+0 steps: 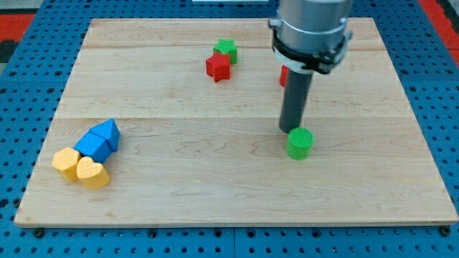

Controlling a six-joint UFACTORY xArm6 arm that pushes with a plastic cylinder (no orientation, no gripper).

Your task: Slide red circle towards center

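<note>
The red circle (284, 76) is mostly hidden behind my rod; only a small red sliver shows at the rod's left side, in the view's upper right. My tip (290, 130) rests on the board below that sliver, just left of and above a green circle (300, 142), touching or nearly touching it.
A red star (218, 67) and a green star (226, 49) sit together at the view's top centre. At the lower left, a blue triangle (107, 131), a blue block (92, 145), a yellow hexagon (66, 163) and a yellow heart (92, 173) cluster. The wooden board (215, 193) fills the view.
</note>
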